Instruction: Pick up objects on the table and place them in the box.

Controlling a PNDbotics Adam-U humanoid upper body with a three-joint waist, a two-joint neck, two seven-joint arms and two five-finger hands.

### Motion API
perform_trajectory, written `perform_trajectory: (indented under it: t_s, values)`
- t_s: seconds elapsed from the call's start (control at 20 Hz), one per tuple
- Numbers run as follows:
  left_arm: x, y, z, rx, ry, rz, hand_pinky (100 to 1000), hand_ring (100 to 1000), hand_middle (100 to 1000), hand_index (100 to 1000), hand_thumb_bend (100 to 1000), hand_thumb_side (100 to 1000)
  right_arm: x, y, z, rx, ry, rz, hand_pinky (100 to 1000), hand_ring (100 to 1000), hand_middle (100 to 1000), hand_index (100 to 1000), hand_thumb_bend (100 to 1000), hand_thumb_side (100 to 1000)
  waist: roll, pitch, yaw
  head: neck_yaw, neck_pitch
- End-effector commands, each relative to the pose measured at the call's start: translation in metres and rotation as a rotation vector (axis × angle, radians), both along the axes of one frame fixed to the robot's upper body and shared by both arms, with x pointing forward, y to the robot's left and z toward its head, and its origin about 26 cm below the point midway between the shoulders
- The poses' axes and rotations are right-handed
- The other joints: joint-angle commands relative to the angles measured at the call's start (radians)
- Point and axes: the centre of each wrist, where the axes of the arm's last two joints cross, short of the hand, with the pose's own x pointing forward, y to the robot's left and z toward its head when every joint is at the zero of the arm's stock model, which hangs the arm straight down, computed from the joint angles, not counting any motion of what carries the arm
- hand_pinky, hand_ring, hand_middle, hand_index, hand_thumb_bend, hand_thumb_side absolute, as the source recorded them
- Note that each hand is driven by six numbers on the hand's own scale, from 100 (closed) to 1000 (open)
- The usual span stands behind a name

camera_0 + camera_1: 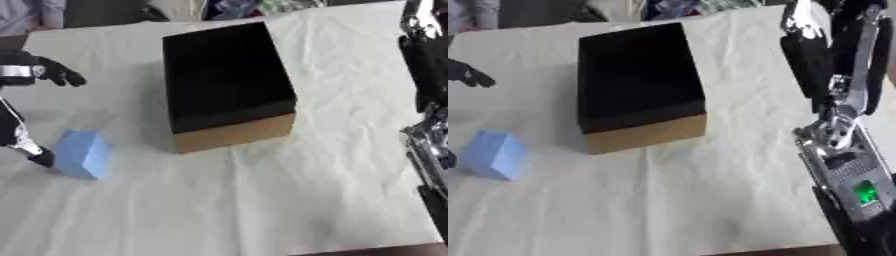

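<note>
The blue block [83,154] lay unpicked on the bench [262,200] beside the box [226,75] (interior dark, contents indiscernible), the left hand [54,71] hovering open and empty, the right hand's fingers in view at the right.

Light blue block [83,154], black-lined tan box [229,85], white cloth [262,200].

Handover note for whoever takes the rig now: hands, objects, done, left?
Left hand: at the left edge, beyond the blue block, fingers open, holding nothing.
Right hand: visible at the upper right, above the silver wrist.
Blue block: on the white cloth, left of the box, outside it.
Box: centre of table, interior dark, contents not discernible.
Done: nothing confirmed.
Left: grasp the block and place it in the box.
</note>
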Motion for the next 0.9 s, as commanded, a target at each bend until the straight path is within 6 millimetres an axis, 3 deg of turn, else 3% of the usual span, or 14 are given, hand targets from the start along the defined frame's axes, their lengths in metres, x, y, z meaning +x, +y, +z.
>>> perform_trajectory:
  t_s: [0.05, 0.45, 0.9]
  values:
    - [0.005, 0.005, 0.005, 0.045, -0.023, -0.009, 1000, 959, 911, 976, 829, 169, -0.003, -0.001, 0.009, -0.015, -0.027, 0.005, 847, 807, 590, 789, 100, 414, 0.001, -0.014, -0.001, 0.003, -0.011]
    - [0.017, 0.008, -0.004, 0.091, -0.009, -0.034, 1000, 951, 917, 974, 719, 100, -0.003, 0.0, 0.008, -0.013, -0.025, 0.011, 849, 808, 589, 790, 100, 418, 0.005, -0.005, -0.004, 0.006, -0.014]
    - [0.027, -0.002, -0.009, 0.087, 0.003, -0.025, 993, 947, 910, 970, 768, 100, -0.003, 0.002, 0.008, -0.011, -0.023, 0.021, 849, 807, 588, 789, 100, 419, 0.005, -0.005, -0.006, 0.01, -0.014]
